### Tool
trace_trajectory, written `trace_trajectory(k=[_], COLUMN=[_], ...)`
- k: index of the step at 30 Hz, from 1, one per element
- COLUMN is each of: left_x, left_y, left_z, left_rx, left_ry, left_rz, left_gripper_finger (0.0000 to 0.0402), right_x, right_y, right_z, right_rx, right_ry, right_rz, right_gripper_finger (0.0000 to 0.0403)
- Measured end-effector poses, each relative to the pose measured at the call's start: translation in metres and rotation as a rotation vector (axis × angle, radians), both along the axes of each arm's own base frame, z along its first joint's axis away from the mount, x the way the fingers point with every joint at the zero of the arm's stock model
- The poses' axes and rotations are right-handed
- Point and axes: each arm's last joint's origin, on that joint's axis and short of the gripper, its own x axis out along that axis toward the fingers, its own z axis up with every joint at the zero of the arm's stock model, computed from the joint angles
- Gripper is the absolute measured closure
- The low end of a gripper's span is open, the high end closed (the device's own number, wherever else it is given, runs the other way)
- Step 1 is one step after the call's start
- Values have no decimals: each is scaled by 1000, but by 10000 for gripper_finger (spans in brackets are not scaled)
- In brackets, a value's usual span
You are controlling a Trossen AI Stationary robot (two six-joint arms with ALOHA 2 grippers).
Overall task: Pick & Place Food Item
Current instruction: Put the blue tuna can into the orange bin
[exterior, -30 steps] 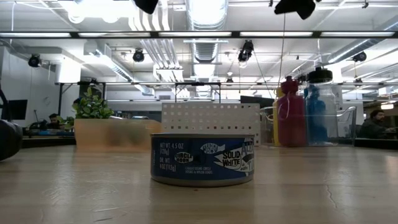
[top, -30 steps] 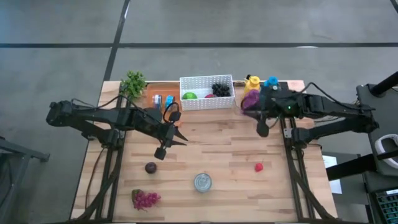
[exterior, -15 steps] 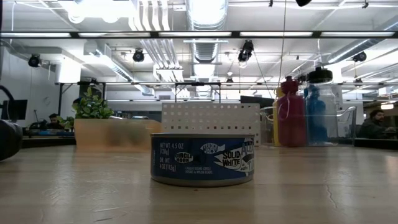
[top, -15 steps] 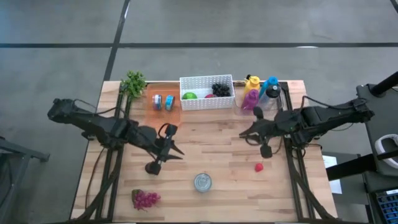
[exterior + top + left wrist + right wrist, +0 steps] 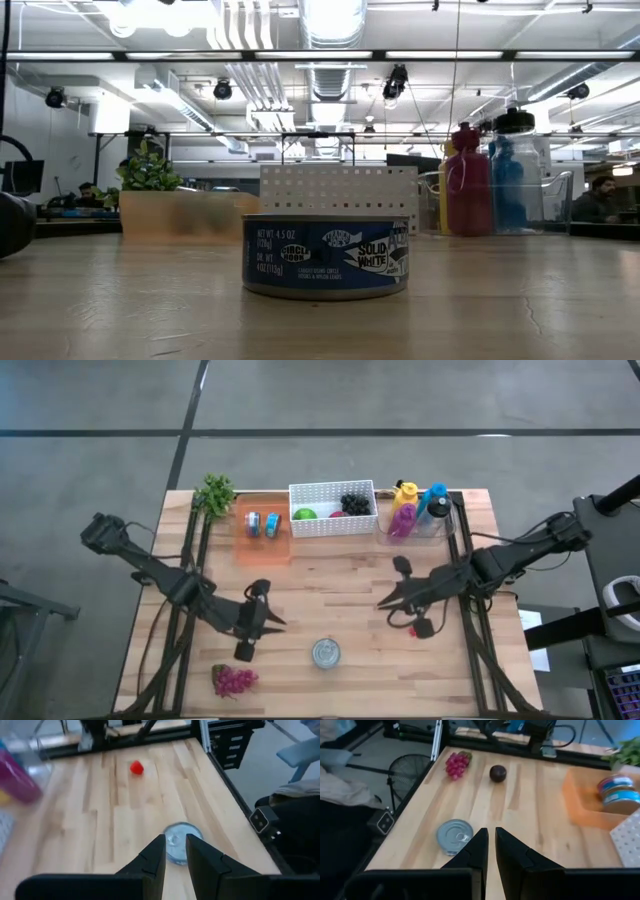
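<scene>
The wooden table (image 5: 330,585) is carrying a white basket (image 5: 332,509) at its far edge. The left gripper (image 5: 272,622) is hovering empty near the tuna can (image 5: 326,653), fingers a narrow gap apart. The right gripper (image 5: 385,603) is hovering closed and empty, just beside the red food item (image 5: 417,627). A dark plum (image 5: 497,773) is lying near the grape bunch (image 5: 233,680).

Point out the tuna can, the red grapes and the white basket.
tuna can (image 5: 326,652), high view, on the centre of its silver lid.
red grapes (image 5: 233,680), high view, on the middle of the bunch.
white basket (image 5: 331,524), high view, on its perforated front wall.
</scene>
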Motion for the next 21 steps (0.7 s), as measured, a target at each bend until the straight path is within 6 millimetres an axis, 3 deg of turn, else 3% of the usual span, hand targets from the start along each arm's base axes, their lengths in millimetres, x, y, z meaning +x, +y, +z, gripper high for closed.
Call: trace_trajectory(k=[8,15,21], left_x=[-10,-7,-5], left_y=[-8,-10,-12], left_z=[-22,-42,-46], left_rx=[-127,-102,-77], left_ry=[89,142,148], left_rz=[71,82,69], left_gripper_finger=[323,323,323], right_x=[22,46,69], right_y=[17,28,40], right_z=[-18,-41,-69], right_rx=[-14,-21,-11], right_ry=[37,86,137], right_rz=[28,38,57], right_gripper_finger=[374,374,374])
